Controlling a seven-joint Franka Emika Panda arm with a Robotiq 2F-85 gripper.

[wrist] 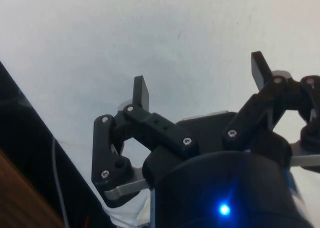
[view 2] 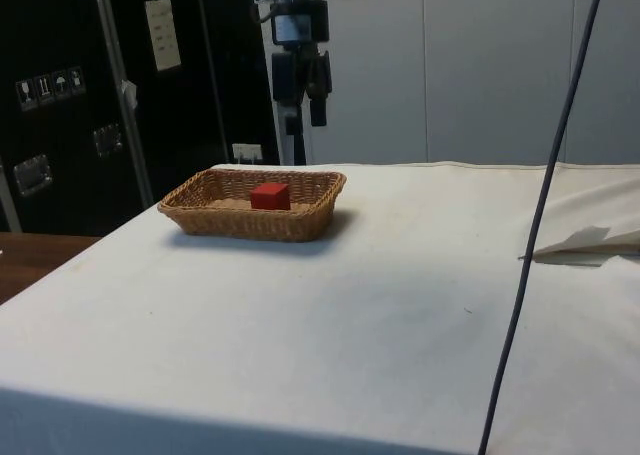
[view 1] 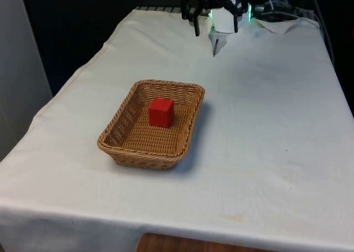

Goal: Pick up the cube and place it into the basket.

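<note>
— so, front view first: where's the cube?
— the red cube (view 1: 161,112) sits inside the wicker basket (view 1: 113,147), near its middle, on the white cloth (view 1: 265,124). the gripper (view 1: 215,26) hangs high up, just right of the basket, fingers spread apart, holding nothing.
— and from the side?
— same story: cube (view 2: 270,196) in the basket (view 2: 240,225), gripper (view 2: 301,100) raised beside the basket (clear of the rim).
— wrist view?
— both fingers (wrist: 141,93) stand wide apart over bare cloth (wrist: 150,32), nothing between them.
</note>
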